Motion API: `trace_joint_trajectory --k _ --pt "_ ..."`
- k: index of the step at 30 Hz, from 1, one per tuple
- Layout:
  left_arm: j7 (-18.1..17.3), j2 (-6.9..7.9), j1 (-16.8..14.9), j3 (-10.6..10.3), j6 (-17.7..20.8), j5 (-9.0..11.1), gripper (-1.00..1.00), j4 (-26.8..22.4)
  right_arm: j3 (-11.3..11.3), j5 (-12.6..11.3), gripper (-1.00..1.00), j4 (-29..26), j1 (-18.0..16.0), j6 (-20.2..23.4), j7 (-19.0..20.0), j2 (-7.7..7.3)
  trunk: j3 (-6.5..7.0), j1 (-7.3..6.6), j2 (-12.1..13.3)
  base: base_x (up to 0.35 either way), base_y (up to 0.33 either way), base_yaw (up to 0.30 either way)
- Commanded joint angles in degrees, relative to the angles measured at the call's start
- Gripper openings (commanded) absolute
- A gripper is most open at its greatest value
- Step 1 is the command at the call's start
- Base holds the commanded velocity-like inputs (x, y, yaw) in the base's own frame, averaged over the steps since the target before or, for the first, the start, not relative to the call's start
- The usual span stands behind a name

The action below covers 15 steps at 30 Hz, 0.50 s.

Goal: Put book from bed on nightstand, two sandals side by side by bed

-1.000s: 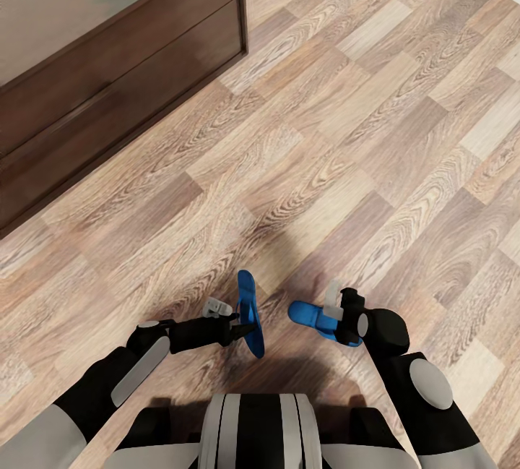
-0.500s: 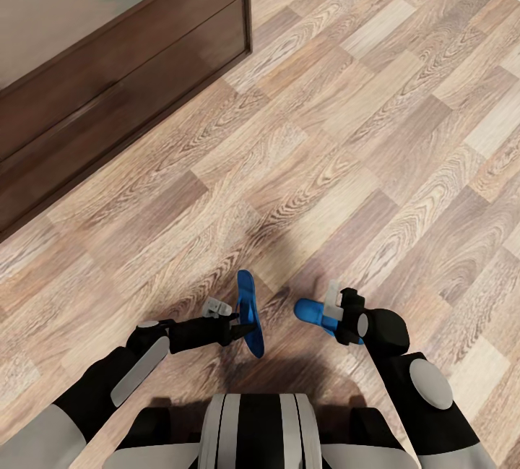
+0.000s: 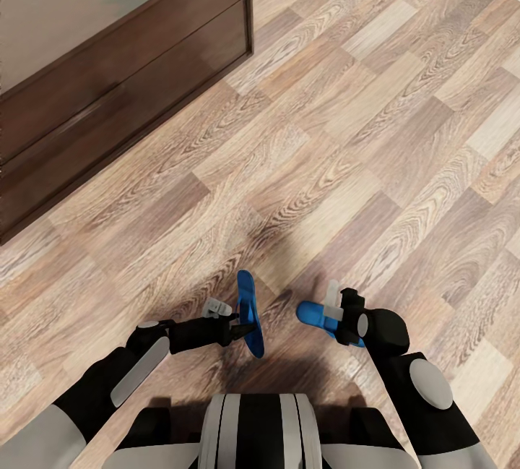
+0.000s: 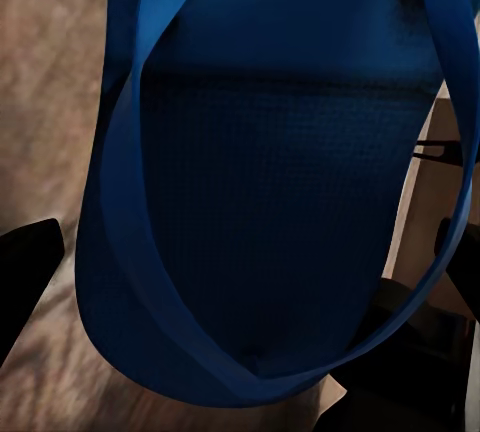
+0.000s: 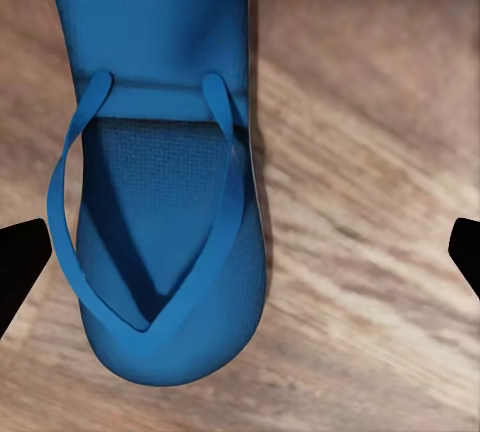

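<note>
Left pincer (image 3: pixel 242 325): closed on one blue sandal (image 3: pixel 250 312), which is held on edge, long axis running away from the robot, sole clear of the floor. In the left wrist view the sandal (image 4: pixel 270 202) is seen close up, its strap looping round the dark textured footbed; the black fingertips (image 4: pixel 25 272) are seen at the frame edges.

Right pincer (image 3: pixel 336 321): open over the second sandal (image 3: pixel 315 313), whose one end projects from under the pincer toward the left pincer. The two sandals are near each other, not touching. In the right wrist view this sandal (image 5: pixel 160 172) is seen from above, V-strap up, with a black fingertip (image 5: pixel 20 262) at either frame edge; the sole rests on the floor.

Below both pincers: wood-plank floor (image 3: pixel 347 129), a soft shadow under the arms.

Well beyond the left pincer, on its outer side: a dark-brown wooden cabinet (image 3: pixel 108 71) with a glossy top.
</note>
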Motion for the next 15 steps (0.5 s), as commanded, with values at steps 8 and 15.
trace_joint_trajectory --k 8,15 --pt "0.07 0.04 -0.04 0.00 0.46 0.59 -1.00 -0.03 0.16 0.26 1.00 -0.03 -0.04 0.43 0.30 -0.05 -0.03 -0.01 -0.01 0.000 0.000 0.000" --pt "0.03 0.04 -0.02 0.01 0.46 0.59 -1.00 -0.03 0.16 0.26 1.00 0.02 -0.04 0.43 0.30 -0.02 -0.03 0.09 -0.07 0.000 0.000 0.000"
